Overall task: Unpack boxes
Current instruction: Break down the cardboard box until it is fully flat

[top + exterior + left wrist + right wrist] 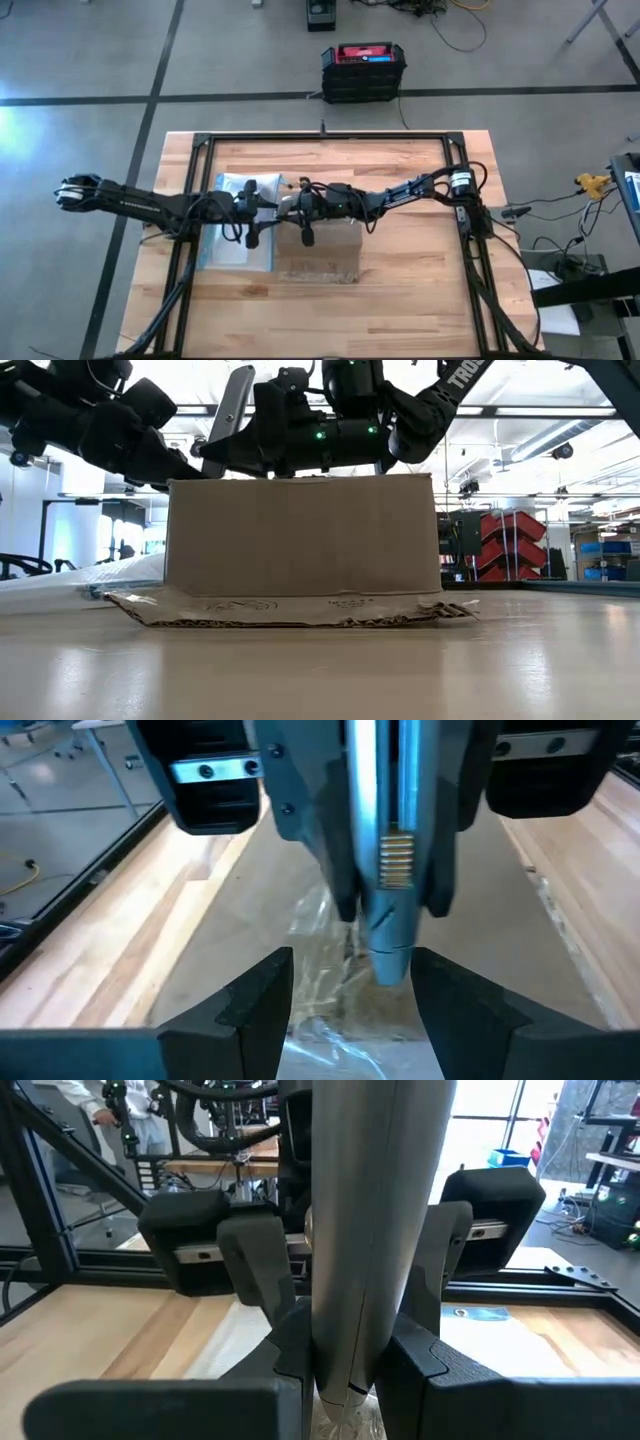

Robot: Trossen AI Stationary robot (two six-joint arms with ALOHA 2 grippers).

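A brown cardboard box (320,250) stands mid-table, one flap (290,610) spread flat on the wood toward the near edge. Shiny clear tape (320,970) runs along its top. My right gripper (297,205) reaches in from the table's right above the box's far left corner, shut on a long grey tool (360,1230). Facing it from the left, my left gripper (350,1010) is open with nothing between its fingers, just short of the tool's tip (390,965). A clear plastic pouch (235,235) lies flat on the table left of the box. My right gripper pinches the grey tool's lower part (392,890), a little above its tip, between its two fingers (440,895). The fingers come roughly level from the table's right and lie across the tool. The tool stands steeply tilted, tip down at the tape; I cannot tell whether it touches.
A black metal frame (205,145) runs around the table top. A black-and-red case (362,65) sits on the floor beyond the far edge. Bare wood lies right of the box and along the near edge. A person (85,1105) stands in the room behind.
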